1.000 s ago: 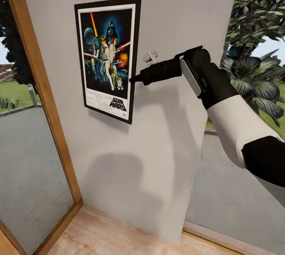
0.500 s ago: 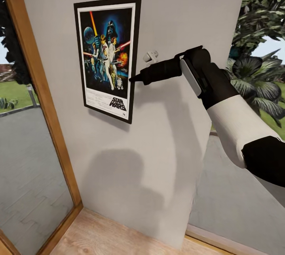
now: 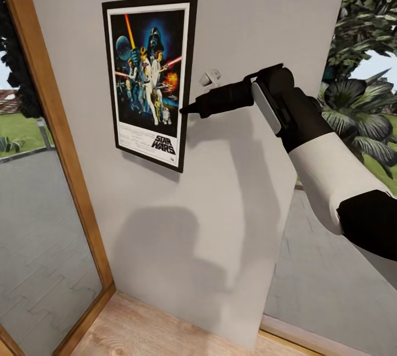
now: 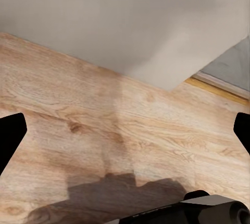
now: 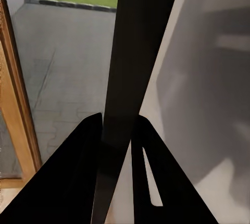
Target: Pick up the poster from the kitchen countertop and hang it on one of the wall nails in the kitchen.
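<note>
Poster point(image 3: 148, 81) reads "STAR WARS"; right gripper point(image 3: 183, 110) pinches frame edge.

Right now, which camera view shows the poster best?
The head view: the whole poster faces the camera in front of the wall, the right gripper shut on its edge. The right wrist view gives just its dark edge. The left wrist view has floor.

light: bright, even daylight | shadows: soft, grey on wall point(image 3: 220, 223) & floor point(image 4: 104, 130); img sharp, no glare

Poster point(image 3: 148, 80): black-framed, white-bordered Star Wars artwork, upright, slightly tilted, held in front of grey wall.
</note>
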You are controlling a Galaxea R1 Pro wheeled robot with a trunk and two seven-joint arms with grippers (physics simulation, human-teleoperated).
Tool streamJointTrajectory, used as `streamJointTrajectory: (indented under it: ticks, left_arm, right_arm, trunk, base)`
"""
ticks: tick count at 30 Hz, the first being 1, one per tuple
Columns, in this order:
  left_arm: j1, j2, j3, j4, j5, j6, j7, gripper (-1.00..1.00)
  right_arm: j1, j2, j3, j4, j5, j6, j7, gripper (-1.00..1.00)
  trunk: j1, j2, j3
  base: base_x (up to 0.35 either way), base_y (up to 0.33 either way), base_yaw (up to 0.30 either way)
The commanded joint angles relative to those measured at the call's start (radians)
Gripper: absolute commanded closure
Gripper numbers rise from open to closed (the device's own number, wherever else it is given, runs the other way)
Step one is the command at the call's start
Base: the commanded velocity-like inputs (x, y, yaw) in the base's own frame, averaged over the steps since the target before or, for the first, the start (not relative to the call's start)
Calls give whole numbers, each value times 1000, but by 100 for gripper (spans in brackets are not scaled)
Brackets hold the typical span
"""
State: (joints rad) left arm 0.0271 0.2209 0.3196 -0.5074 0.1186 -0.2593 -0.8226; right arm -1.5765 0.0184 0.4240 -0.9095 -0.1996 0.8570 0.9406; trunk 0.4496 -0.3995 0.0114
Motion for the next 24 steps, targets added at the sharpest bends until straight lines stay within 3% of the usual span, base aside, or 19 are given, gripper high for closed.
streamJointTrajectory:
  ticks: [1, 24]
  left_arm:
    - [1, 0, 1, 0, 4, 0, -4, -100]
    - [1, 0, 1, -1, 4, 0, -5, -100]
  right_arm:
    - [0, 0, 0, 0, -5, 6, 1, 100]
    - [4, -1, 4, -66, -6, -2, 24, 100]
  trunk:
    - [0, -1, 0]
    - [0, -1, 0]
  base:
    - [0, 0, 0]
    - [0, 0, 0]
